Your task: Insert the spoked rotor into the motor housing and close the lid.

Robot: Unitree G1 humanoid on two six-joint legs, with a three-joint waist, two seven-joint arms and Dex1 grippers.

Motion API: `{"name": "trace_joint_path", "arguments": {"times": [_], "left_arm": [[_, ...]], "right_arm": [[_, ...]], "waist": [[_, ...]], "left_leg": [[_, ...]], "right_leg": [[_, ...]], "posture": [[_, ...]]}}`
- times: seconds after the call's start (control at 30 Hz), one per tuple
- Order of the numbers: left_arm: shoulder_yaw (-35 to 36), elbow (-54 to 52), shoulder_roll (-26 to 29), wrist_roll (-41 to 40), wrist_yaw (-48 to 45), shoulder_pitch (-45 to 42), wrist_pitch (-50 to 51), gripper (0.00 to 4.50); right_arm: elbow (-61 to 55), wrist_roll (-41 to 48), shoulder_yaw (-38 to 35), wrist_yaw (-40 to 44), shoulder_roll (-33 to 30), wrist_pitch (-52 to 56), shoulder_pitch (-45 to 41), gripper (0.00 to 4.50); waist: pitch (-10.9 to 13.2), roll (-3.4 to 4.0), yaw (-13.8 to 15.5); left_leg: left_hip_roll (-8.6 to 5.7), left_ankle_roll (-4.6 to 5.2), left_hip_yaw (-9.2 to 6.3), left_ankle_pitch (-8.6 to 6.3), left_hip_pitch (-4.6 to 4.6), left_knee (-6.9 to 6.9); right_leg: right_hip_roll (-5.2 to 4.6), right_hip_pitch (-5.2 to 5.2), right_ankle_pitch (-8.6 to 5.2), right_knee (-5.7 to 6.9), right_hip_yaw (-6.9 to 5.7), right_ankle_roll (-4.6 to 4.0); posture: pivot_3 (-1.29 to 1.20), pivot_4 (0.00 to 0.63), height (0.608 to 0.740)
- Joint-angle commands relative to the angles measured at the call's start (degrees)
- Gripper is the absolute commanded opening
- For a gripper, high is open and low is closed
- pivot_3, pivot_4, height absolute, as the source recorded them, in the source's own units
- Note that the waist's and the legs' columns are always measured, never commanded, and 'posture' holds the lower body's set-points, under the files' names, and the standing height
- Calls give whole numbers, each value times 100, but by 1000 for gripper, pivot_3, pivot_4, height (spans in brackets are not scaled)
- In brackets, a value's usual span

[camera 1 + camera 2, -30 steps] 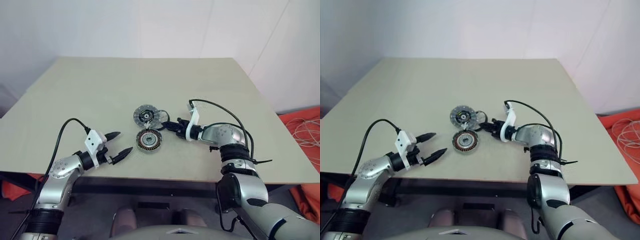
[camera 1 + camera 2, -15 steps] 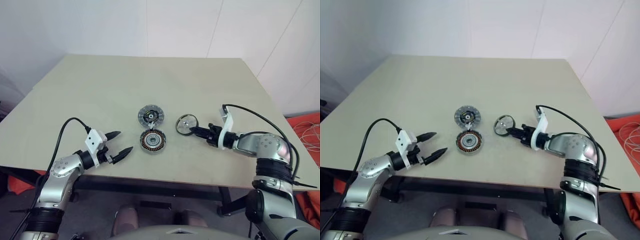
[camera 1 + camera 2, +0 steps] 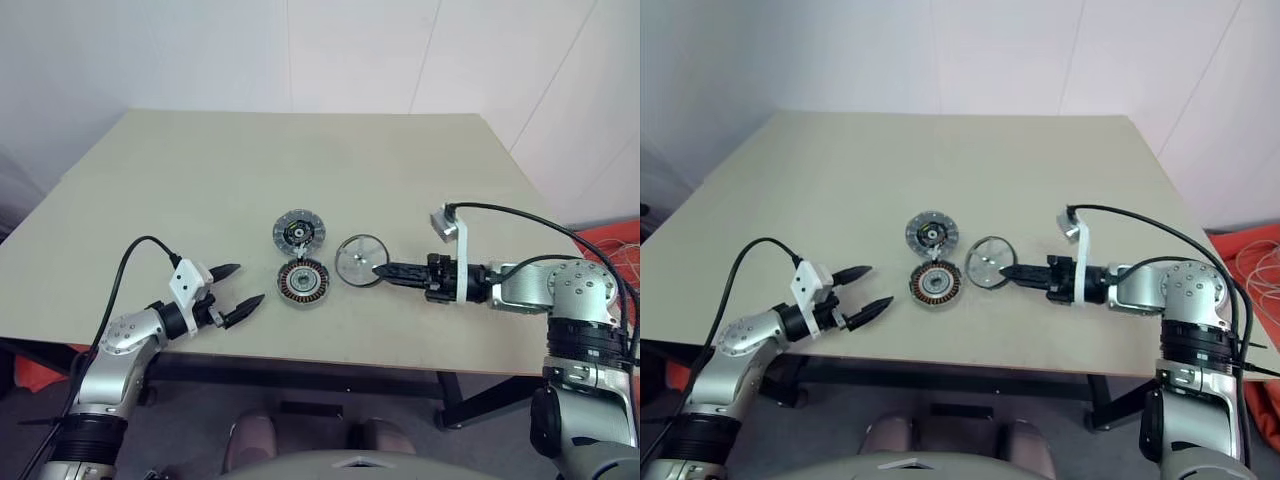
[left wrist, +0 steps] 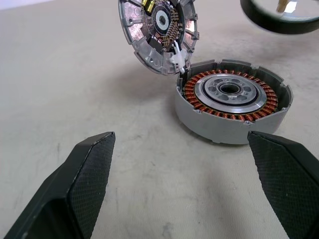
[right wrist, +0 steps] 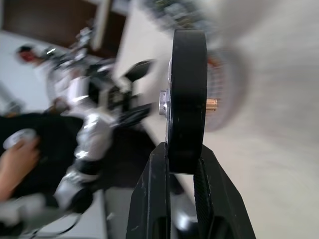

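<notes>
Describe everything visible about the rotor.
The rotor is a small round wheel: silver metal face with broad spokes, a central hub and a thick dark outer rim. In the right wrist view it is seen edge-on, with a short copper-coloured pin sticking out of one side of the hub. The right gripper is shut on its rim, holding it above the table, just right of the housing. Nothing else touches it.
</notes>
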Motion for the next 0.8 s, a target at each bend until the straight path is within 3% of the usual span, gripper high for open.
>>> {"name": "trace_joint_path", "arguments": {"times": [0.03,0.2,0.3,0.8], "left_arm": [[117,-85,77,-18,-2,-124,-144,4500],[121,-78,93,-8,9,-129,-160,4500],[112,-104,87,-6,31,-114,-148,4500],[111,-170,87,28,144,-23,-207,4500]], "right_arm": [[147,1139,217,-850,211,-26,-295,336],[487,2648,889,-2586,389,-991,-443,336],[437,3255,1216,-3127,429,-1355,-434,336],[530,3285,998,-4273,1413,-1735,-339,336]], "waist": [[0,0,-8],[0,0,-14],[0,0,-11],[-2,-4,-33]], "left_leg": [[0,0,0,0,-1,0],[-1,-2,-1,1,-5,0],[-2,-3,-2,1,-9,0],[-3,-6,-8,3,-41,4]], "right_leg": [[0,0,0,0,0,0],[-1,-3,1,0,-1,0],[-1,-6,1,0,-3,1],[0,-26,5,1,-4,9]], "posture": [[0,0,740],[0,0,740],[0,0,740],[0,0,740]]}}
